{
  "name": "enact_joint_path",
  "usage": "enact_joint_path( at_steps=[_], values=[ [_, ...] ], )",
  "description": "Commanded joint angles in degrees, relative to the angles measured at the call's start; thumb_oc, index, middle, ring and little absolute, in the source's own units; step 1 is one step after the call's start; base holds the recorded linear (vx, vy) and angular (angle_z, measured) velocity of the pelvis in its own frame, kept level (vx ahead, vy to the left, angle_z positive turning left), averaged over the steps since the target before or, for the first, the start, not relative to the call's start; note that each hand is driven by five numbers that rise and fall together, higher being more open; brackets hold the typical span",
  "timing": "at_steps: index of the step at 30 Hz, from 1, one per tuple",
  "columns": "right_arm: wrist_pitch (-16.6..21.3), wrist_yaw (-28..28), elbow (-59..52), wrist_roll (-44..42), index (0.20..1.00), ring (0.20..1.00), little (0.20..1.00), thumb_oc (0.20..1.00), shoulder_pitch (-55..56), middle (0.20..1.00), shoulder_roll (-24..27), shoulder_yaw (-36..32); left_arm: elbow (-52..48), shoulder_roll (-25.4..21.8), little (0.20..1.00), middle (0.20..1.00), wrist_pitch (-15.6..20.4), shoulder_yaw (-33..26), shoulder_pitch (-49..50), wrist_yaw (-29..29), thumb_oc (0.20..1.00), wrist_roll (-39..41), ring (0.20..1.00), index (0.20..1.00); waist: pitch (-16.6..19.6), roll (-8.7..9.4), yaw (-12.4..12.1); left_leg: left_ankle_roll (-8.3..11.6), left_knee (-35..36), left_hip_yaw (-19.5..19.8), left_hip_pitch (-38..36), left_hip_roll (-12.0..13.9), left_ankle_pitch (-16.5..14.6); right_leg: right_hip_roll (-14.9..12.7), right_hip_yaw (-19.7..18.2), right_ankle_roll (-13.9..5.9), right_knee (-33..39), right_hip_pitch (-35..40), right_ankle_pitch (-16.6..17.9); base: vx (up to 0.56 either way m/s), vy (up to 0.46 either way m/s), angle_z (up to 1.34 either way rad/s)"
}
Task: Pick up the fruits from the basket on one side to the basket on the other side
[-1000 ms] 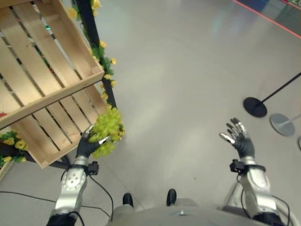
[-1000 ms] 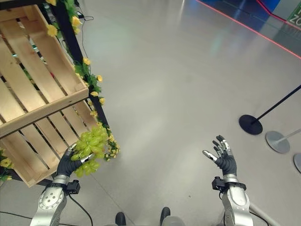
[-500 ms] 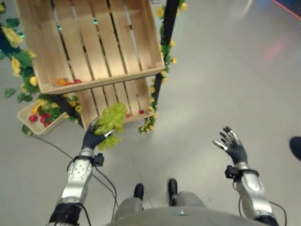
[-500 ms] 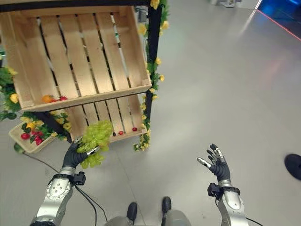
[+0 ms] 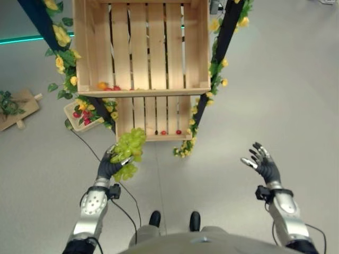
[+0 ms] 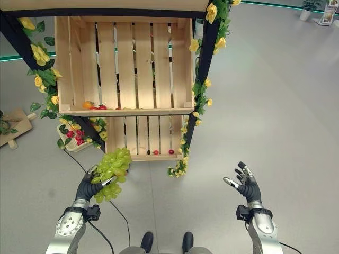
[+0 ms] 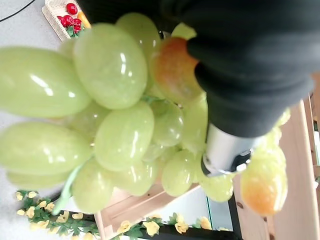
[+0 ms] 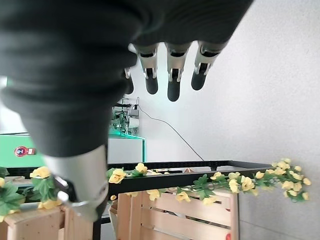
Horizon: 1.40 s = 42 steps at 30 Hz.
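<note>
Facing the upper wooden crate (image 6: 127, 63) and the lower crate (image 6: 140, 138) beneath it, I have my left hand (image 6: 89, 185) curled round the green grapes (image 6: 110, 169) just short of the lower crate's front edge, nearer than my spread, empty right hand (image 6: 244, 184).

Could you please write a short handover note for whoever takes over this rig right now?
Left hand: shut on the bunch of green grapes, held up in front of the lower wooden slatted crate.
Right hand: open and holding nothing, raised over the grey floor.
The upper wooden slatted crate holds an orange and red fruit at its front edge; small red fruits lie in the lower crate. A small woven basket with red fruit sits on the floor.
Done: grapes picked up.
Left: place the grapes in the target basket.
</note>
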State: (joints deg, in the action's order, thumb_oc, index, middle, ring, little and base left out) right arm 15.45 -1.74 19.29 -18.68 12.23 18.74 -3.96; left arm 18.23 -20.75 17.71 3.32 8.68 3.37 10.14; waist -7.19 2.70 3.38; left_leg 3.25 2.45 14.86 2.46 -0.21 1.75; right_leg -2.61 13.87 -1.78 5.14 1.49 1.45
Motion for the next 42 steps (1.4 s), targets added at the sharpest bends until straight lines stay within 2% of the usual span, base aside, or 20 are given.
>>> enact_joint_path(
  at_steps=[1,8,9,13,17,22,32,39,40,42],
  values=[
    [3.09,1.91,-2.81,-0.77,1.000,1.000,1.000,1.000,-3.35,1.000,1.40,-2.33,-0.64,-1.64,0.200,0.200,2.80,-1.98,-7.95,2.79,0.200,2.18,0.200,0.200,-1.74,1.29,0.89,0.09,-5.50,-3.79,0.97,-1.04,-4.51,-3.21,-0.92,-4.87,-10.00,-4.35,-4.90,-0.04,0.041,0.25],
    [2.25,2.15,-2.94,-0.58,1.000,1.000,1.000,1.000,-7.22,1.000,2.01,0.49,2.58,-3.78,0.200,0.200,2.10,-1.36,-16.86,8.35,0.200,0.52,0.200,0.200,-4.47,1.74,2.15,-0.45,-4.88,-8.11,2.76,-0.20,-4.33,-3.07,-4.10,-5.38,-11.15,-8.98,-4.06,-0.02,0.067,-0.28],
    [2.10,2.58,-2.55,-0.47,1.000,1.000,1.000,1.000,-9.68,1.000,2.71,2.09,5.09,-5.27,0.200,0.200,1.74,-0.07,-22.42,10.31,0.200,0.76,0.200,0.200,-6.19,1.97,2.78,-0.67,-5.10,-9.41,3.85,-0.07,-4.16,-2.83,-5.39,-5.63,-11.97,-11.13,-3.50,-0.05,0.090,-0.36],
    [1.63,2.62,-2.49,0.33,1.000,1.000,1.000,1.000,-12.04,1.000,3.73,4.93,8.86,-8.72,0.200,0.200,0.45,1.97,-32.22,13.88,0.200,-0.41,0.200,0.200,-8.37,2.05,4.33,-1.09,-4.41,-11.30,4.91,0.07,-3.73,-2.38,-7.47,-6.18,-12.14,-13.59,-2.35,-0.03,0.099,-0.49],
    [1.51,2.68,-2.99,0.90,1.000,1.000,1.000,1.000,-14.05,1.000,4.60,7.32,11.98,-12.87,0.200,0.200,-1.06,4.09,-42.60,16.40,0.200,-1.24,0.200,0.200,-10.75,2.52,5.45,-1.20,-4.76,-13.07,6.77,0.26,-3.38,-2.13,-9.56,-6.54,-12.55,-16.65,-1.34,-0.06,0.067,-0.29],
    [1.44,1.87,-4.17,1.42,1.000,1.000,1.000,1.000,-14.44,1.000,4.90,9.83,20.04,-15.58,0.200,0.200,-2.85,6.81,-54.76,18.38,0.200,-0.63,0.200,0.200,-12.80,3.73,7.09,-1.35,-4.38,-14.51,7.95,0.39,-2.89,-2.16,-11.06,-7.05,-12.21,-18.75,-0.24,-0.06,0.032,-0.20],
    [2.47,-0.90,-7.97,0.81,1.000,1.000,1.000,1.000,-11.31,1.000,5.67,11.12,28.84,-21.33,0.200,0.200,-4.56,8.02,-66.60,19.66,0.200,-1.75,0.200,0.200,-13.97,6.99,9.41,-1.30,-5.35,-16.43,9.88,0.92,-3.15,-2.14,-12.88,-7.38,-10.83,-21.12,1.83,-0.04,-0.008,-0.09],
    [3.12,-1.96,-8.48,0.00,1.000,1.000,1.000,1.000,-9.16,1.000,5.77,11.44,31.39,-24.91,0.200,0.200,-4.46,8.40,-69.35,20.05,0.200,-0.57,0.200,0.200,-13.77,8.10,9.54,-1.20,-6.23,-17.00,11.11,1.14,-3.08,-1.95,-13.37,-7.48,-9.92,-21.63,2.76,-0.02,-0.022,-0.08],
    [3.22,-2.07,-8.53,-0.07,1.000,1.000,1.000,1.000,-8.91,1.000,5.86,11.46,31.65,-25.26,1.000,1.000,-4.48,8.30,-69.41,20.16,1.000,-0.60,1.000,1.000,-13.75,8.15,9.50,-1.20,-6.29,-16.92,11.26,1.17,-3.08,-1.95,-13.34,-7.48,-9.84,-21.67,2.79,0.00,0.000,0.00],
    [3.35,-2.06,-8.24,-0.31,1.000,1.000,1.000,1.000,-8.79,1.000,5.86,11.55,32.07,-25.33,1.000,1.000,-4.71,8.48,-69.69,20.52,1.000,-0.92,1.000,1.000,-13.78,8.27,9.43,-1.16,-6.41,-16.77,11.41,1.14,-3.07,-1.99,-13.18,-7.43,-9.75,-21.58,2.76,0.00,0.000,0.00]
  ],
)
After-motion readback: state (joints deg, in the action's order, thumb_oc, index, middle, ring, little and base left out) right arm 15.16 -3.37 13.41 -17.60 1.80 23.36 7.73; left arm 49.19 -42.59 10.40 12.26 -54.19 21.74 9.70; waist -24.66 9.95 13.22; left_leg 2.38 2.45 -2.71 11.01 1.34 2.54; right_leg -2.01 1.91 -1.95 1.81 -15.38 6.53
